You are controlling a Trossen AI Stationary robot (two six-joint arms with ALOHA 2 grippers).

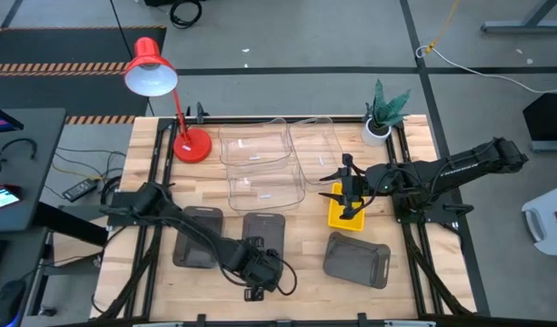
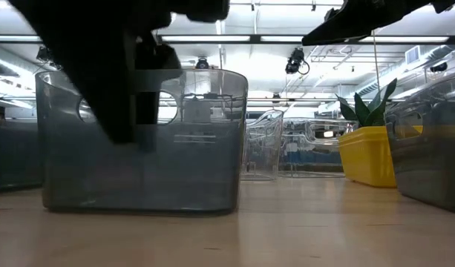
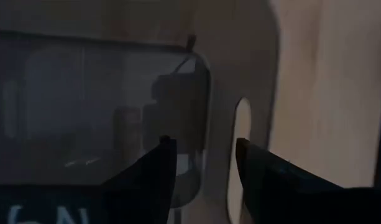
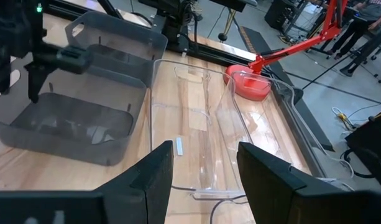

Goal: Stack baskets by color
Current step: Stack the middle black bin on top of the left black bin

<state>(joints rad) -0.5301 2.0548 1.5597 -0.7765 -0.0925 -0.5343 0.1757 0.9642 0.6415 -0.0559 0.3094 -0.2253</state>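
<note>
Three dark grey baskets rest on their bottoms along the table's near side. My left gripper points down over the middle one's near end, open. Its fingers stand on either side of the end wall with the handle slot. No touch shows. In the low view it hangs dark in front of that basket. My right gripper is open with nothing between its fingers, held above a yellow basket. Three clear baskets lie toward the far side.
A red desk lamp stands at the far left, its shade reaching beyond the table. A small potted plant sits at the far right corner. Bare wood lies along the near edge between the grey baskets.
</note>
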